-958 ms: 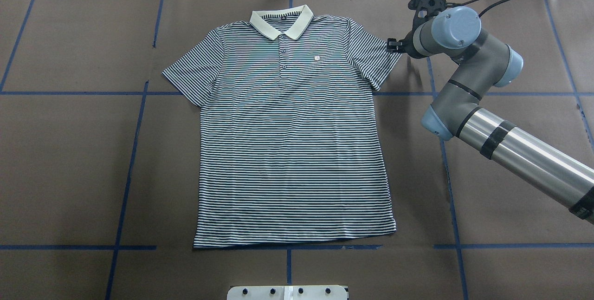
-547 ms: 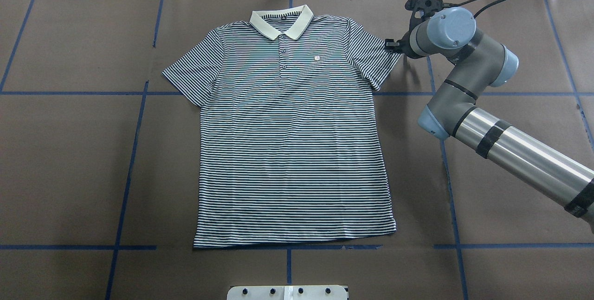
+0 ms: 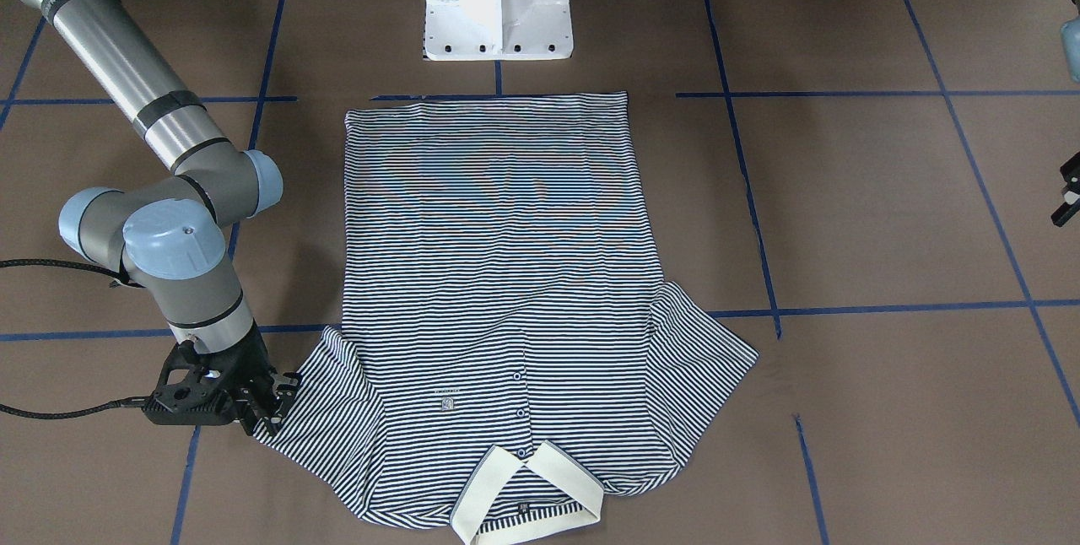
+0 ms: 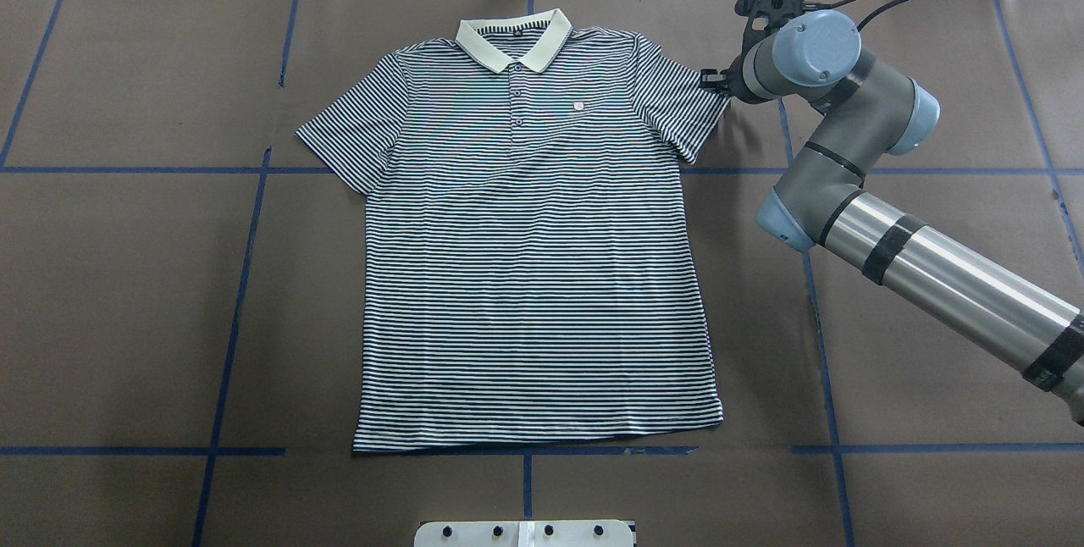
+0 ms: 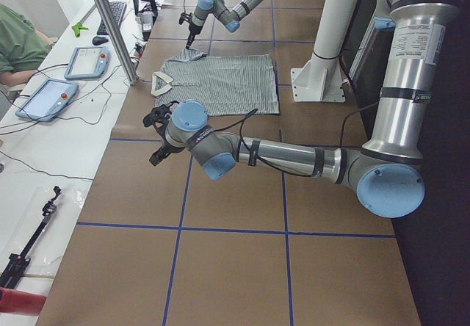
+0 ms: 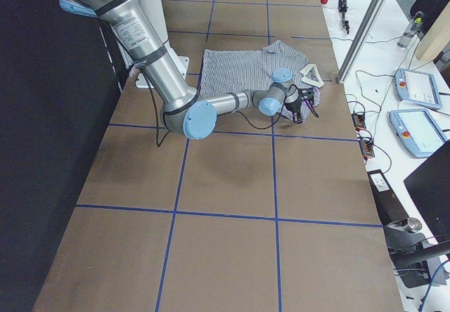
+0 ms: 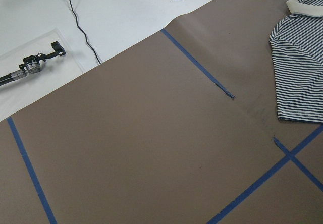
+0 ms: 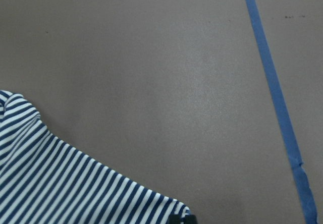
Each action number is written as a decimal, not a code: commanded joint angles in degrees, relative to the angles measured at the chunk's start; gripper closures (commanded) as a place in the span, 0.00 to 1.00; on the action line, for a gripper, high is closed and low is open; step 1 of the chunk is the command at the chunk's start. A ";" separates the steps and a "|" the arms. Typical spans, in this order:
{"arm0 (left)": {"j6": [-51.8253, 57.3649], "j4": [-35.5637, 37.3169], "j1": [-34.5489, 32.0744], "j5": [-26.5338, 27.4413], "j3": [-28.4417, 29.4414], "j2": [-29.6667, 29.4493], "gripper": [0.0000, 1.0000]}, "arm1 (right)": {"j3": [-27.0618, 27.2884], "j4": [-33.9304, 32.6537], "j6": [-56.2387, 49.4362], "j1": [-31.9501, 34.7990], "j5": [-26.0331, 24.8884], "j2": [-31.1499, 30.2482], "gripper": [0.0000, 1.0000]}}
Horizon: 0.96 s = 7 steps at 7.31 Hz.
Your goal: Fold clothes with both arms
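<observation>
Striped polo shirt [image 4: 533,234] lies flat and unfolded, face up, mid-surface [image 4: 127,276]. I judge this the first grasp: my right tool [image 3: 274,404] is at the sleeve [image 4: 677,102] hem, jaws seemingly parted. Next, pinch cloth only. My right arm [image 4: 931,276] reaches low, wrist bent down. My left tool [image 5: 157,152] hangs well apart; it is wide open.
</observation>
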 commanded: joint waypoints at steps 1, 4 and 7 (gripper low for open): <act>0.00 -0.09 0.00 0.00 0.04 -0.07 0.00 | 2.17 -0.87 0.21 0.08 -0.50 0.12 1.00; 0.00 0.00 0.00 0.00 0.13 0.01 0.00 | 12.02 -19.35 9.39 -2.97 -5.21 4.92 1.00; 0.00 0.00 0.00 0.00 0.30 0.01 0.00 | 5.57 -29.79 23.55 -9.75 -14.79 18.11 1.00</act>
